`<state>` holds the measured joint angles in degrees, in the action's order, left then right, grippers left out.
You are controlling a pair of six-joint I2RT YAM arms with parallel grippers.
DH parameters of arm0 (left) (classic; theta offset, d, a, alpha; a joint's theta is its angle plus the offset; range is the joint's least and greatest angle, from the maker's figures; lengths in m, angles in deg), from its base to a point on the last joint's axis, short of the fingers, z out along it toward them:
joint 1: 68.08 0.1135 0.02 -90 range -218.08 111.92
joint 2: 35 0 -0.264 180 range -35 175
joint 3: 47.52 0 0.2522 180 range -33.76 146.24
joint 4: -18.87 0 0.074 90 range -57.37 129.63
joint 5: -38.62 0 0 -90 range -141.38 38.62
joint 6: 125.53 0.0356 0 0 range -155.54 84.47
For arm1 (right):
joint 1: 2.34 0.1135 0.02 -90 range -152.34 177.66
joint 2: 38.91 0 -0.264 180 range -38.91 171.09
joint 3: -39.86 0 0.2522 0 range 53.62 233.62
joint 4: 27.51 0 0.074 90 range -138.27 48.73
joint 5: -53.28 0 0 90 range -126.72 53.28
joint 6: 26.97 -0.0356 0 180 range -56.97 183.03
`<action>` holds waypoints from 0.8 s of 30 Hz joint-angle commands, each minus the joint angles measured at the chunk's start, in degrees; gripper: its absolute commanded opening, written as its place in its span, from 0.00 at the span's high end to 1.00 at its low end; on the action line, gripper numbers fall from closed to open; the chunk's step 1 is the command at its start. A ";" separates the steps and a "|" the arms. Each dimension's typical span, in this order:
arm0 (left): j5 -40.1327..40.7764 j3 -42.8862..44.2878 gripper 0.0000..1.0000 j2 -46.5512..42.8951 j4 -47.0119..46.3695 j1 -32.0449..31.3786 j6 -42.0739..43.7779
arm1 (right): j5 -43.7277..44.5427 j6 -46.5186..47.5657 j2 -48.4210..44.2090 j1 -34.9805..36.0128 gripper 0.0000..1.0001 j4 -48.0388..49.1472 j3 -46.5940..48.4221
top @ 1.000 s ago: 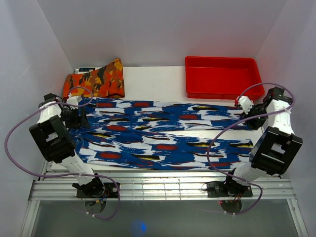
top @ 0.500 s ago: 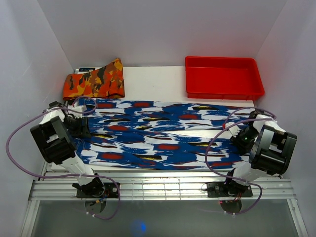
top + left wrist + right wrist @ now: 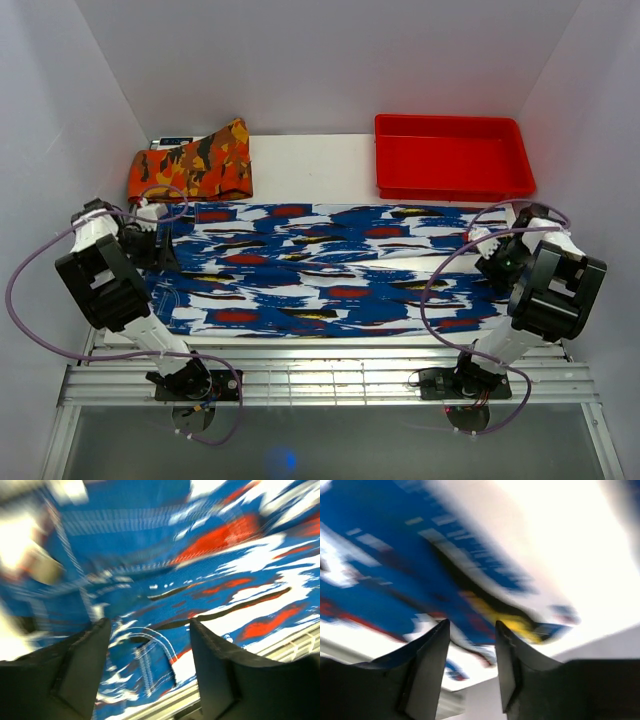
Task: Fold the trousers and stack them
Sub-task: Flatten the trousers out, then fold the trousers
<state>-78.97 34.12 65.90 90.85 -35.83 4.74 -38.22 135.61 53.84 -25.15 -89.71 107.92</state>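
Note:
The trousers, in a blue and white print with red patches, lie spread flat across the table from left to right. My left gripper hangs over their left end, open; in the left wrist view its gripper frames a stitched pocket of the trousers with nothing between the fingers. My right gripper sits at the trousers' right end. In the blurred right wrist view its gripper is open over the cloth's edge, with nothing pinched.
A folded orange and black garment lies at the back left. A red tray stands at the back right. White walls close in both sides, and a metal rail runs along the near table edge.
The right gripper dipped toward the near side of the cloth while the left stayed at about the same height. The right arm ends lower and nearer than a second ago. The trousers' near edge shifted slightly back.

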 commanded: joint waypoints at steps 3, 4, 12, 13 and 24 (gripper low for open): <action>-16.87 17.62 0.22 -0.45 5.34 0.88 5.62 | -9.82 0.55 2.42 -0.66 0.43 1.87 17.21; -17.66 19.99 0.21 0.17 3.15 0.88 4.30 | -10.71 -0.84 3.31 -0.57 0.39 1.25 19.76; -23.36 41.71 0.22 17.03 -2.67 0.88 7.86 | -12.48 -4.81 13.58 0.66 0.27 3.26 36.65; -24.43 43.03 0.22 18.26 -2.58 0.88 9.63 | -12.83 -4.64 14.12 0.66 0.28 3.53 37.27; -32.70 51.74 0.25 31.37 -3.02 0.27 25.91 | -14.41 -5.95 21.07 0.75 0.29 5.03 42.73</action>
<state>-105.75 83.16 97.55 88.03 -35.76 24.10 -50.87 131.06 74.86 -24.45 -85.54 147.92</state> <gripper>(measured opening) 0.751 0.710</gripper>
